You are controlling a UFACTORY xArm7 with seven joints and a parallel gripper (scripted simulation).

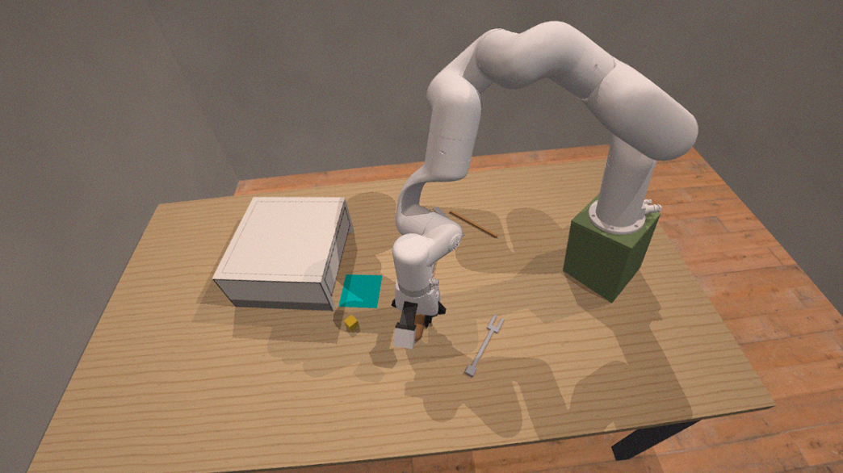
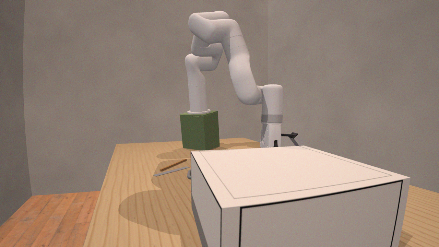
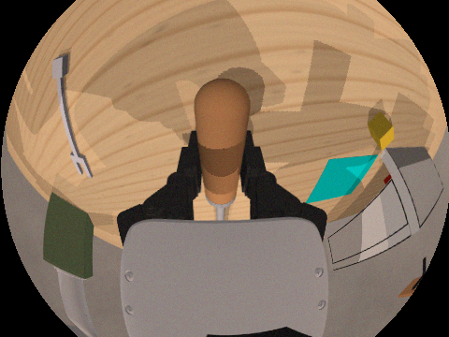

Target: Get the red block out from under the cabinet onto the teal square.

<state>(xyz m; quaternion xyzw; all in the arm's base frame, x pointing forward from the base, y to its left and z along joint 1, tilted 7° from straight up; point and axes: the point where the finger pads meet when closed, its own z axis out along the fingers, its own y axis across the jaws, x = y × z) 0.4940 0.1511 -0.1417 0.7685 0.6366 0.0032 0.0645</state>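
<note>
Red block [image 3: 388, 180], small sliver under boxy white cabinet [image 3: 399, 206]

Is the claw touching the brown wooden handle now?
Touching. The wrist view shows the claw shut on the brown wooden handle, a black finger pressed on each side.
</note>
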